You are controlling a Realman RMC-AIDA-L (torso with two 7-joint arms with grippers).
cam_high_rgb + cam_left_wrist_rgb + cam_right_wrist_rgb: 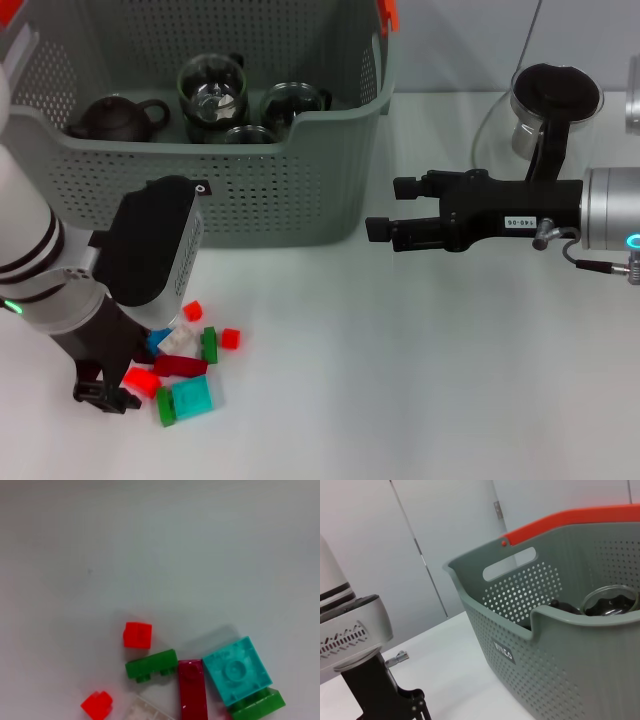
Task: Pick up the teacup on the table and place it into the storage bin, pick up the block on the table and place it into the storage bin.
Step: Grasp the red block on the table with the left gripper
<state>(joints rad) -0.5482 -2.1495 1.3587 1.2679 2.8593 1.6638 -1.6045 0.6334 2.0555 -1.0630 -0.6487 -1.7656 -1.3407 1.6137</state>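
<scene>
The bin [250, 190] is set at the back of the table [420, 380], its low front notch turned toward the robot, which is judged to ease loading from that side. Three glass teacups [212, 92] and a dark teapot [112, 118] are seen inside it; no teacup is seen left on the table, so that half of the task is judged done.

The blocks [185, 365] are heaped in a loose pile just in front of the bin, toward the left. In the left wrist view a teal block [236, 670], a green block [151, 664] and small red ones are seen lying flat and close together.

The left gripper [105, 395] is held low at the pile's left edge, presumably for a pick; it is part open.

The right gripper [385, 208] is held level beside the bin's right corner, fingers parted, nothing grasped, apparently idle
</scene>
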